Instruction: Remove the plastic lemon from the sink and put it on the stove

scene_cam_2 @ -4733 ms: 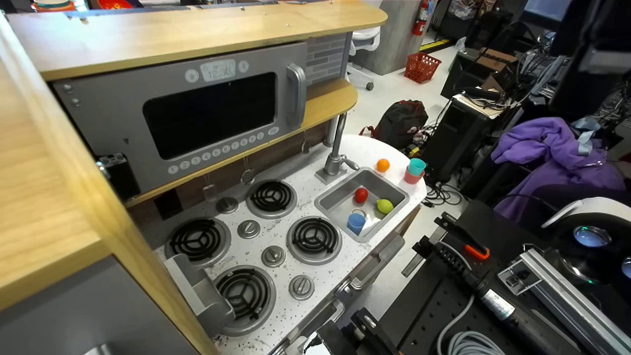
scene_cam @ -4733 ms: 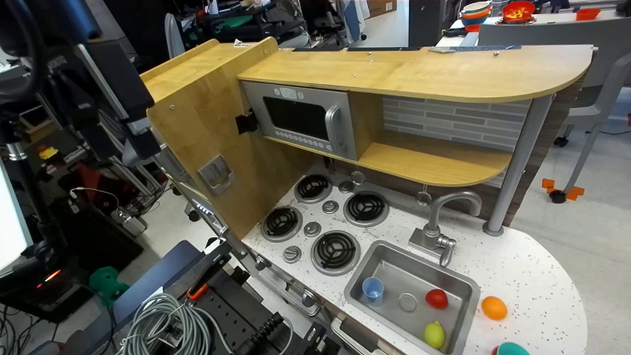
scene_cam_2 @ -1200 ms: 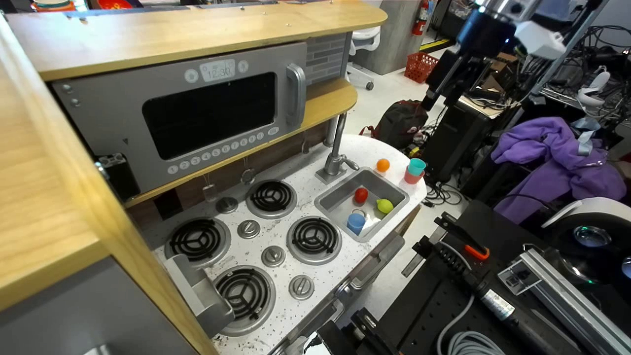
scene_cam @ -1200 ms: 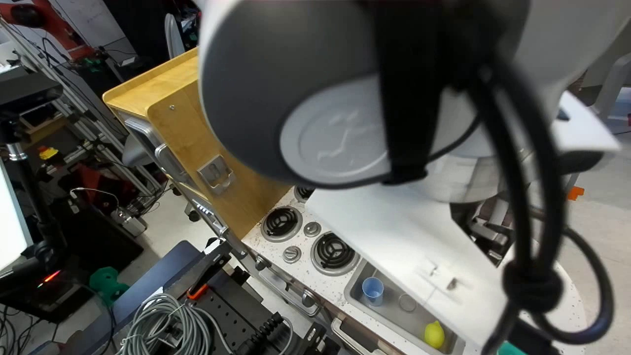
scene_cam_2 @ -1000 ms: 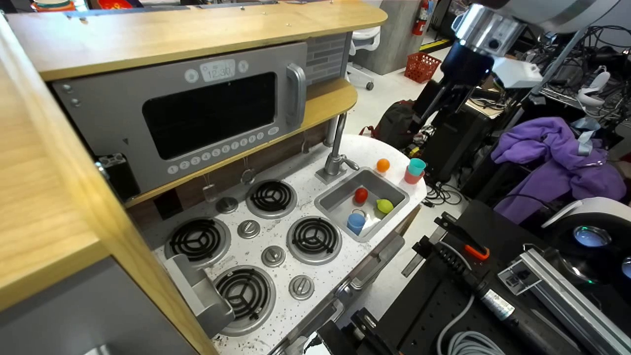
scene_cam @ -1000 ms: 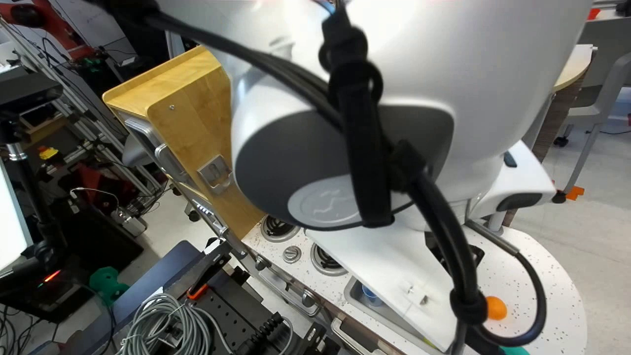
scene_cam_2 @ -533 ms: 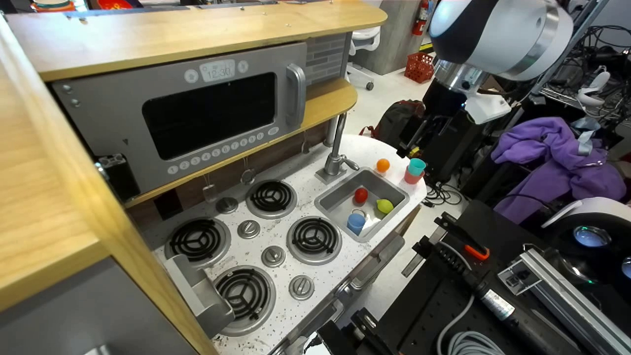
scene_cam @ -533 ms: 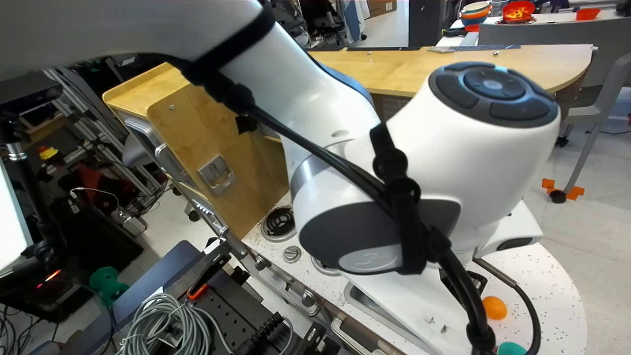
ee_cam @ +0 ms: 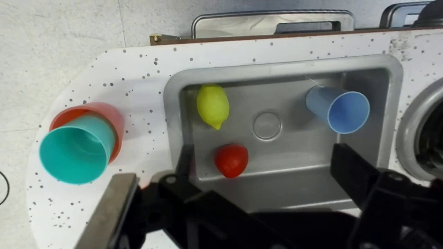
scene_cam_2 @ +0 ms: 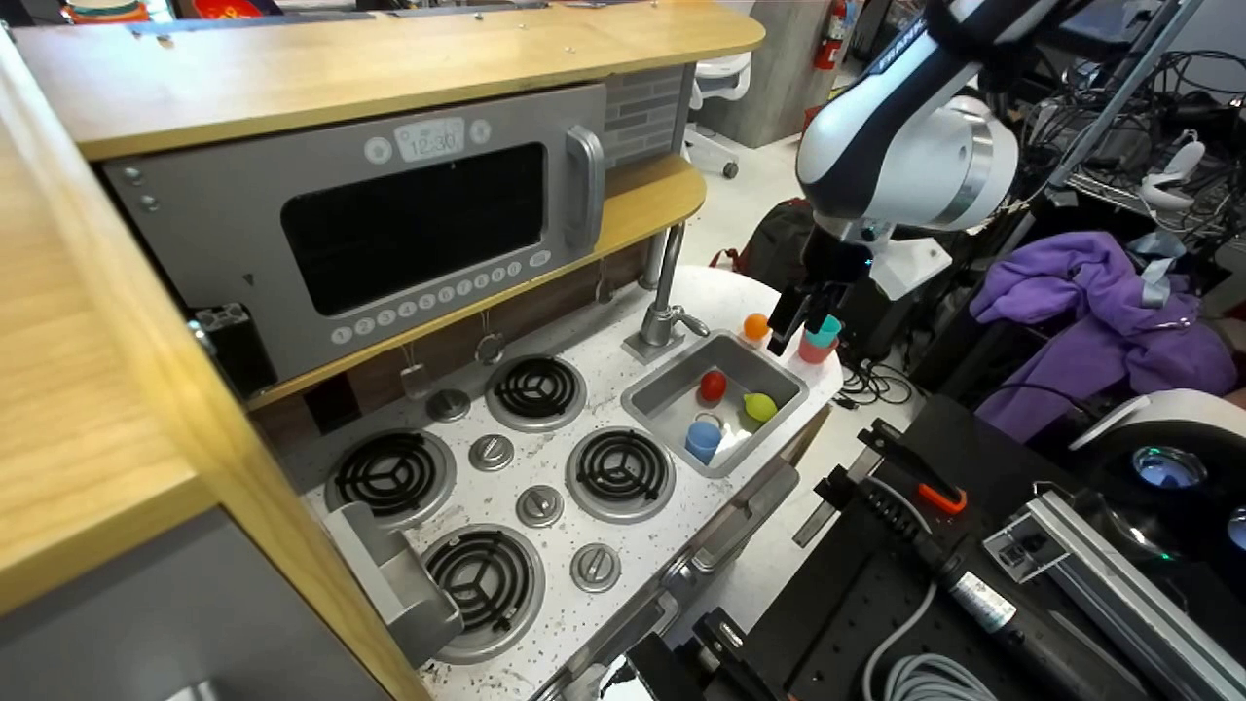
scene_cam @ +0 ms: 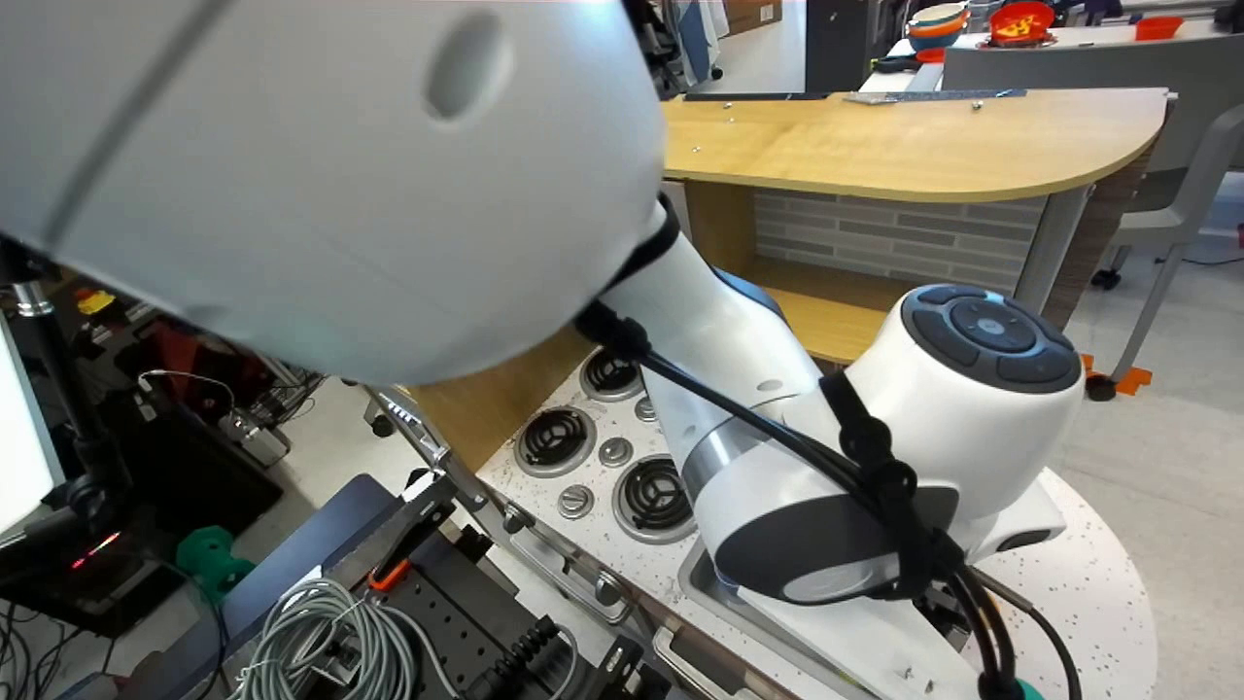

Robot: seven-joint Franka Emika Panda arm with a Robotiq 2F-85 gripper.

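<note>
The yellow-green plastic lemon (ee_cam: 213, 105) lies in a corner of the grey sink (ee_cam: 290, 145) in the wrist view. It also shows in the sink (scene_cam_2: 672, 399) in an exterior view as a small lemon (scene_cam_2: 759, 407). My gripper (ee_cam: 263, 148) is wide open with nothing between its fingers. It points down above the sink; the lemon lies off to one side, beyond the fingertips. The gripper (scene_cam_2: 796, 326) hangs above the sink's edge in an exterior view. The stove shows black burners (scene_cam_2: 620, 474) on the white countertop; part of one burner (ee_cam: 429, 138) shows in the wrist view.
A red toy piece (ee_cam: 231, 160) and a blue cup (ee_cam: 337, 109) are in the sink. Stacked teal and red cups (ee_cam: 78, 152) and an orange ball (scene_cam_2: 755, 326) stand beside it. The faucet (scene_cam_2: 662, 321) rises at the rim. A microwave (scene_cam_2: 438, 224) overhangs the stove's back.
The arm has come into the scene. Over the last second the gripper has moved down and across to the sink. The lemon, red piece and cups have not moved.
</note>
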